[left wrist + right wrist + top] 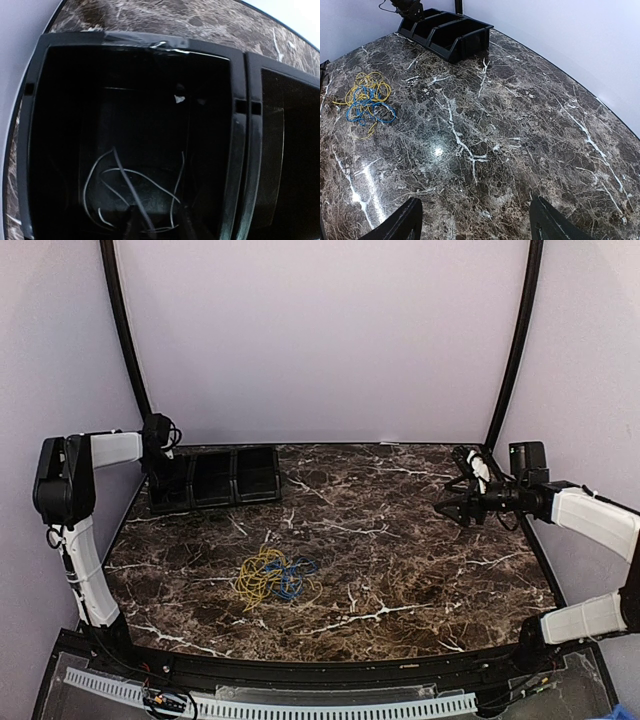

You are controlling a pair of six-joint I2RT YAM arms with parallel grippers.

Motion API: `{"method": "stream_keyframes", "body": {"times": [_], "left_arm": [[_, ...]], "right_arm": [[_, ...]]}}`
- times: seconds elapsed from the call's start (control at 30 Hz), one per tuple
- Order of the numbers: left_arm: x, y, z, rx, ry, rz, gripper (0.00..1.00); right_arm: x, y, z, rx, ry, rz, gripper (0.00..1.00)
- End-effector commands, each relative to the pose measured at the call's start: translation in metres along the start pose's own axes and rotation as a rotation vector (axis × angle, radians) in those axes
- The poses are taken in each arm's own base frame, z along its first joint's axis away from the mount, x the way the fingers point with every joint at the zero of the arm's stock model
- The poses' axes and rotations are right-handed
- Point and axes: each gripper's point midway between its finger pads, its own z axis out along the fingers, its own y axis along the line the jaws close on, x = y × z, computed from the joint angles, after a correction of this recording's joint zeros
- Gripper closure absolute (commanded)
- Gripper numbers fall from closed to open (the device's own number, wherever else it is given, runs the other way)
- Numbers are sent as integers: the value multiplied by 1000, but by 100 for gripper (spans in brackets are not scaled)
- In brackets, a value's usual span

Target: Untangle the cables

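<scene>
The yellow cable point(258, 576) and the blue cable point(290, 578) lie tangled in one loose heap on the marble table, front left of centre. The right wrist view shows them too, yellow point(367, 82) over blue point(365, 111). My left gripper point(165, 472) hangs over the left compartment of the black bin point(255, 475), far from the heap. In its wrist view a thin pale cord point(131, 186) lies in that compartment between the dark fingertips point(129, 226), which stand apart. My right gripper point(450, 482) is wide open and empty above the table's right side.
The black three-compartment bin point(465, 31) stands at the back left of the table point(400, 560). Purple walls and black arch tubes enclose the back and sides. A slotted white strip runs along the near edge.
</scene>
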Motion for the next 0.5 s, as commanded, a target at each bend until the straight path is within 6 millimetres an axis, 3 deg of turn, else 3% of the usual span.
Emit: {"method": "stream_keyframes", "body": {"times": [0.0, 0.47], "left_arm": [[-17, 4, -37, -35, -49, -35, 65], [-23, 9, -121, -11, -153, -39, 55]], "right_arm": [[0, -1, 1, -6, -3, -6, 25], [1, -1, 2, -12, 2, -8, 25]]}}
